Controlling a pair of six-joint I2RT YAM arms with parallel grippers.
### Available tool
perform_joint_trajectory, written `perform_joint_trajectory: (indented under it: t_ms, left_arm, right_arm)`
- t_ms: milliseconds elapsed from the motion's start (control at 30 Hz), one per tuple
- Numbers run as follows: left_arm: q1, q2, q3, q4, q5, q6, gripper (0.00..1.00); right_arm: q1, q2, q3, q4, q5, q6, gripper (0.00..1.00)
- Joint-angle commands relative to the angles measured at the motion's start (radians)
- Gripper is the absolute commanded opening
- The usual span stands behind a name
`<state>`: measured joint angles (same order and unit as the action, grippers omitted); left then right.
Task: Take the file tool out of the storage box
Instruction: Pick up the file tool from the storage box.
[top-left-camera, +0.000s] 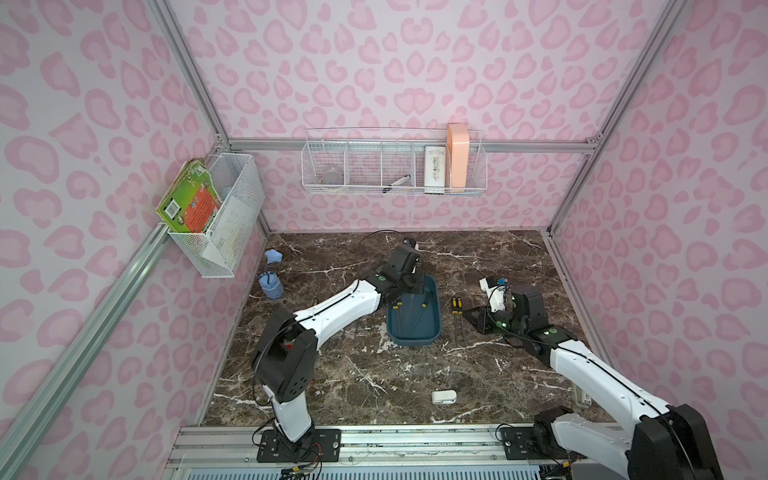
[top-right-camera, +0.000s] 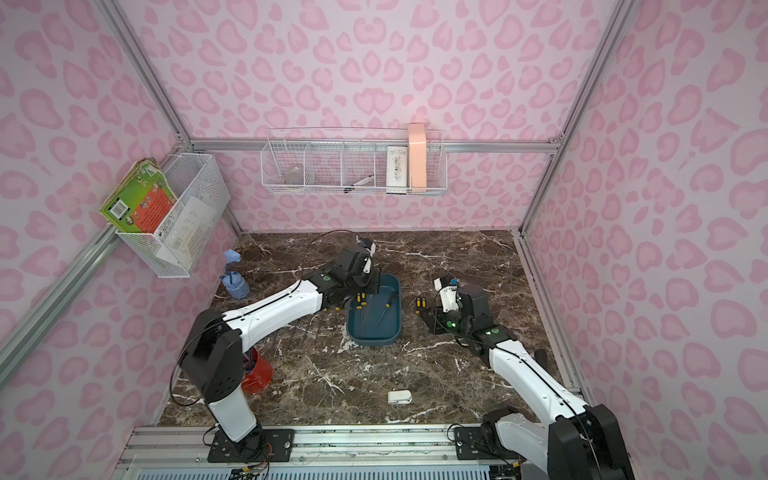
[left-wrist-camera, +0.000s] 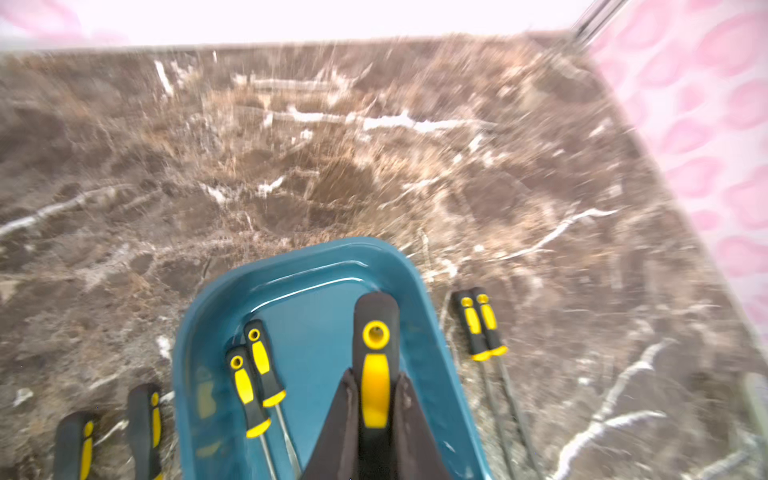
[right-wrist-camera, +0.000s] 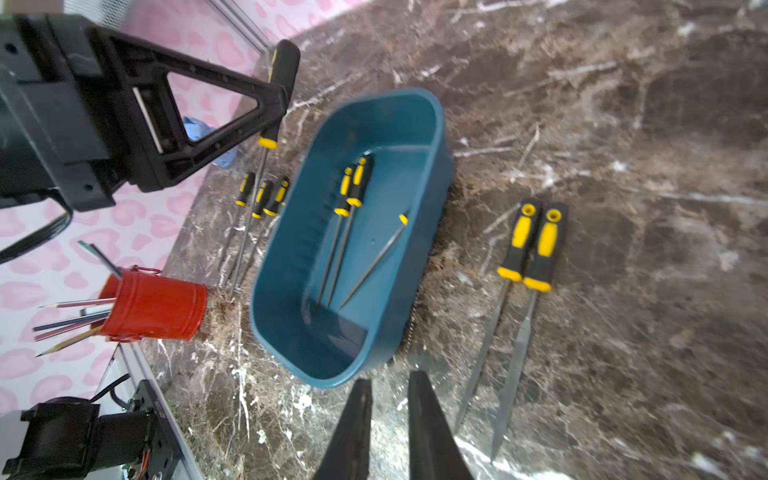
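Observation:
The teal storage box sits mid-table. My left gripper hangs over its far end, shut on the black-and-yellow handle of a file tool. That file is raised, with its shaft slanting down. Two more files lie inside the box, and a thin shaft with a yellow collar lies beside them. My right gripper hovers well above the table, right of the box. Its jaws are narrowly open with nothing between them.
Two files lie right of the box and several lie left of it. A red cup of pencils stands front left. A small white object lies in front. Wire baskets hang on the walls.

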<state>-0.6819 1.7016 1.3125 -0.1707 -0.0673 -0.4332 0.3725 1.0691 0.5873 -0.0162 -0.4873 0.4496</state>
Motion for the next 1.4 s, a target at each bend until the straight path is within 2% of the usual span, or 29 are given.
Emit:
perform_joint_trajectory:
  t_ms: [0,133,200,333,433,567,700,800,833,967,1067,1200,1267,1367]
  left_arm:
    - [-0.008,-0.132,-0.133,0.231,0.046,-0.012,0.0]
    - [-0.017,-0.308,-0.327,0.44,0.058,-0.067,0.0]
    - [-0.026,-0.369,-0.375,0.482,0.062,-0.068,0.0]
    - [-0.076,-0.456,-0.403,0.464,0.007,-0.022,0.0]
    - [-0.093,-0.497,-0.419,0.465,0.009,-0.02,0.0]
    - [-0.104,-0.531,-0.417,0.425,-0.007,-0.005,0.0]
    - [-0.104,-0.546,-0.424,0.399,-0.016,0.001,0.0]
    - [-0.104,-0.558,-0.432,0.392,-0.021,0.001,0.0]
    - [-0.103,-0.56,-0.432,0.388,-0.025,0.001,0.0]
    - [-0.104,-0.561,-0.436,0.393,-0.024,-0.004,0.0]
    - [-0.104,-0.559,-0.43,0.373,-0.039,-0.004,0.0]
    - [-0.104,-0.566,-0.447,0.392,-0.05,-0.007,0.0]
    - [-0.104,-0.561,-0.441,0.387,-0.037,-0.009,0.0]
    - [-0.103,-0.554,-0.432,0.37,-0.034,-0.006,0.0]
  right_arm:
    - [0.046,-0.052,-0.018,0.141,-0.026,0.049,0.22]
    - [0.163,-0.089,-0.023,0.215,-0.004,0.088,0.28]
    - [0.209,-0.088,-0.021,0.239,0.006,0.108,0.3]
    - [0.292,-0.056,-0.012,0.296,0.01,0.162,0.37]
    - [0.371,-0.013,0.003,0.356,0.031,0.191,0.4]
    - [0.456,0.067,0.063,0.367,0.07,0.183,0.4]
    - [0.497,0.117,0.095,0.379,0.101,0.175,0.4]
    - [0.514,0.153,0.117,0.382,0.107,0.168,0.34]
    - [0.517,0.161,0.124,0.38,0.111,0.166,0.29]
    - [0.519,0.173,0.133,0.384,0.131,0.161,0.24]
    - [0.517,0.191,0.139,0.395,0.126,0.166,0.14]
    - [0.516,0.214,0.146,0.414,0.128,0.161,0.08]
    - [0.517,0.23,0.152,0.419,0.121,0.159,0.01]
    - [0.516,0.234,0.153,0.404,0.116,0.153,0.0]
